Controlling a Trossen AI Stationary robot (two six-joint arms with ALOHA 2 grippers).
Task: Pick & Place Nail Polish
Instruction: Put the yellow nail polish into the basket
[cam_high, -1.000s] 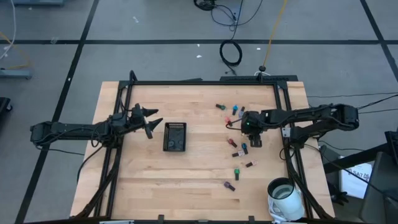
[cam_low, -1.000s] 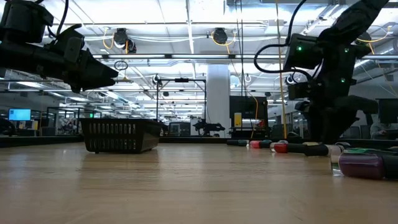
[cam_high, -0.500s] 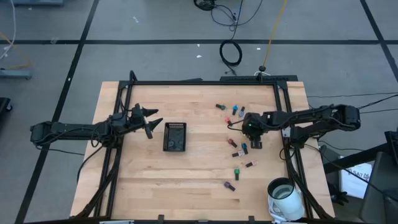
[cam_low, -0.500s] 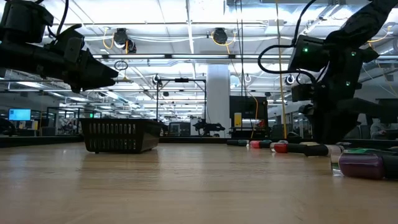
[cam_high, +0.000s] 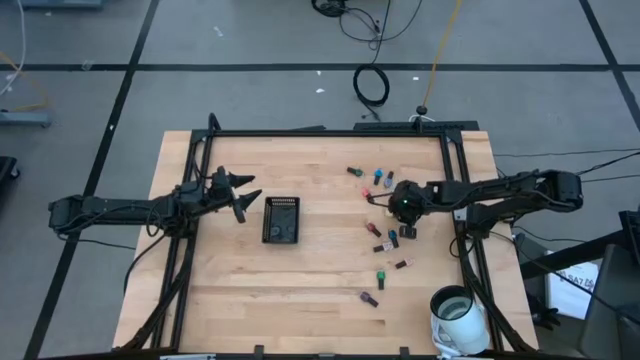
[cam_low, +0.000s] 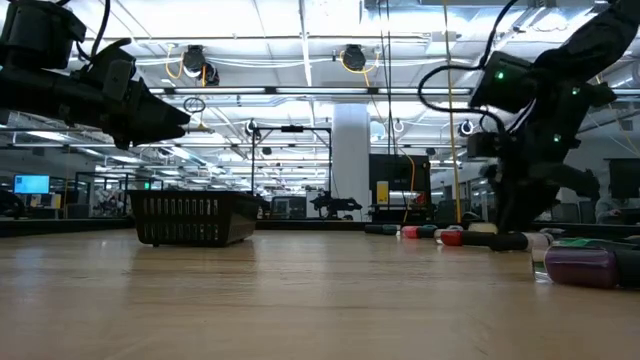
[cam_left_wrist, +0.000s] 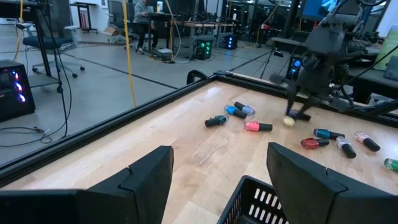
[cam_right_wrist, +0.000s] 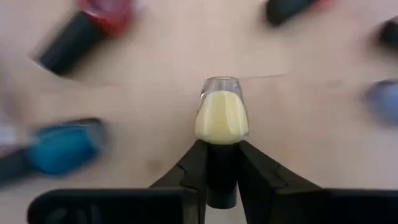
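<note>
Counter (cam_high: 320, 290): it's carrying everything, with bottles lying scattered on your right half.
Tray (cam_high: 281, 219): it's sitting mid-counter, awaiting a bottle.
Left gripper (cam_high: 243, 197): you're hovering beside the tray, jaws released, holding nothing.
Right gripper (cam_right_wrist: 222, 160): you've just been closing; jaws are now clenching the dark cap.
Pale yellow nail polish (cam_right_wrist: 222, 116): it's pinched among the scattered bottles, so lifting looks next.

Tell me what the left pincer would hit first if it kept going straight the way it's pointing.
Probably the right arm: it sits across the counter from the open left pincer, reaching over the scattered nail polish bottles. The pincer is high enough to pass over the black slotted tray's rim.
</note>
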